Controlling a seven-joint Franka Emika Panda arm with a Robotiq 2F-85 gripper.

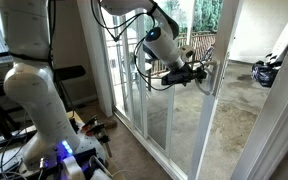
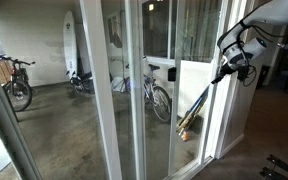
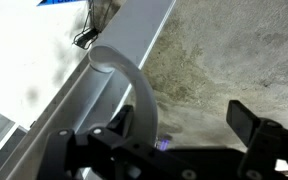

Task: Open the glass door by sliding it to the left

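The glass door (image 1: 189, 115) is a tall clear panel in a white frame, seen in both exterior views (image 2: 184, 130). Its pale curved handle (image 3: 136, 88) sits on the white upright edge (image 3: 104, 60). My gripper (image 3: 181, 118) is open at the handle. The handle lies between the two fingers, close against the left one, with a wide gap to the right finger. In the exterior views the gripper (image 1: 200, 72) (image 2: 234, 68) is held tilted at the door's upright edge. The handle itself is hard to make out there.
A similar glass panel without a handle (image 1: 134, 85) stands beside the door. Beyond the glass are concrete floor, bicycles (image 2: 160, 96) (image 2: 16, 85), a leaning stick (image 2: 196, 108) and a dark object (image 1: 267, 70). The robot base (image 1: 45, 151) and cables are indoors.
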